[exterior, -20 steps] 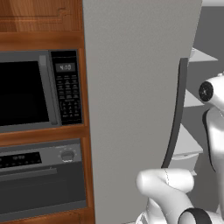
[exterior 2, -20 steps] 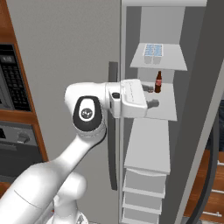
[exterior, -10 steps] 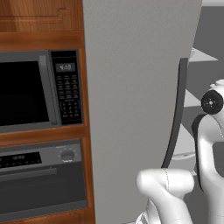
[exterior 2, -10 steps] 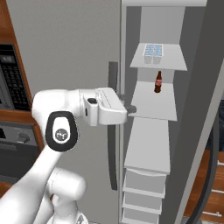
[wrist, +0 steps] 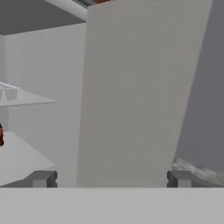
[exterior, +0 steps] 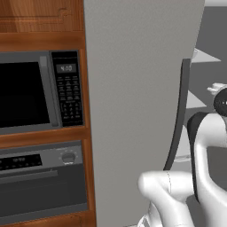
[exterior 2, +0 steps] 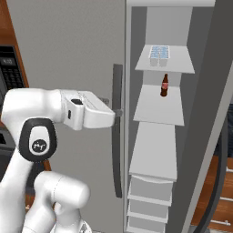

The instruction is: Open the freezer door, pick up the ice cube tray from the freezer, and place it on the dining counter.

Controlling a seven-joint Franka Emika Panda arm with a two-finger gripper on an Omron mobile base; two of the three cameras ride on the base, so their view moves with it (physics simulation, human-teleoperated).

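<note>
Right base view: showing the freezer [exterior 2: 157,136] standing open, pale shelves and drawers exposed.
Freezer door [exterior 2: 214,113]: swung wide at the right, edge toward the camera; counting as done by the look of it.
Ice cube tray [exterior 2: 159,52]: sitting on the top shelf, toward the front, well above the brown bottle [exterior 2: 164,85] on the next shelf down.
Gripper [wrist: 111,179]: fingers spread as wide as they go, holding nothing; hand view looking past both tips at a grey panel edge, tray just peeking in at the left.
Hand position: hovering beside the dark bar handle [exterior 2: 117,136] of the closed left panel, at about bottle-shelf height, well below and left of the tray.
Step in hand: judging it as the reach for the tray.
Doing it well: lifting first, then swinging right to clear the panel edge; entering level above the top shelf; straddling the tray across its short side; closing only once the tips are down beside the rim.
Risk: clipping the shelf lip or nudging the bottle on the way up.
Dining counter: destination, to be dealt with after the pick.
</note>
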